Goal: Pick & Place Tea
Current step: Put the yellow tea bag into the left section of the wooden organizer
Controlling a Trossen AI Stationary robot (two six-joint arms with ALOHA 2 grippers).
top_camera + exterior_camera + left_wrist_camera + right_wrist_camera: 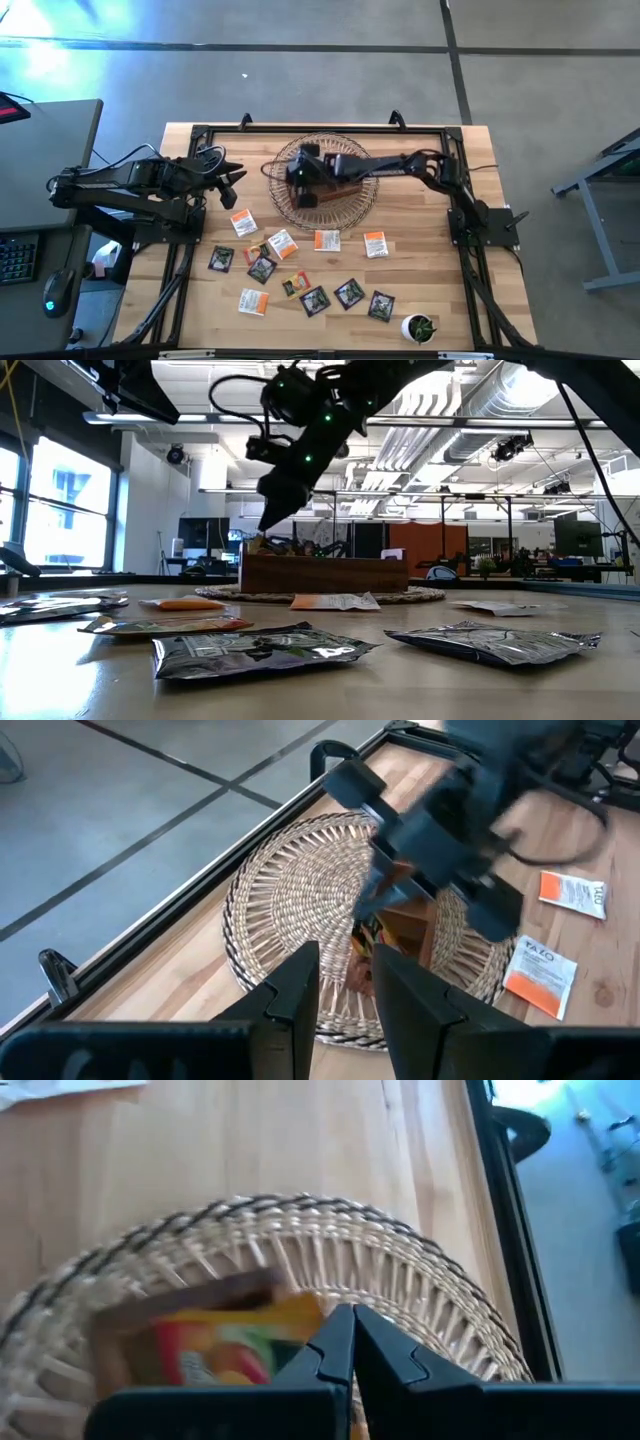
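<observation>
Right gripper [297, 192] reaches in from the table's right side to the round woven mat [365, 205] at the far middle of the table, hanging over the brown wooden tray [325, 573] that sits on the mat. In the right wrist view its fingers [335, 1345] are pressed together tip to tip, nothing seen between them, right above a yellow-red tea sachet [225, 1345] standing in the tray's end compartment. Can't tell if the fingertips touch that sachet. Left gripper [232, 178] waits near the table's far-left part, just beside the mat, pointing toward the tray; left wrist view shows its fingers [300, 985] narrowly apart, holding nothing. Rest of the tea lies flat on the bare wood between the mat and the table's near edge: white-and-orange sachets [327, 240] in a loose row just off the mat, plus one more close to the near edge on the left; black sachets [349, 292] are scattered across the near half; two small yellow-red sachets lie among them. Some sachets touch or overlap in the left-middle cluster, the others are apart. Small green plant in a white pot [419, 328] stands at the near-right corner, clear of the sachets.
</observation>
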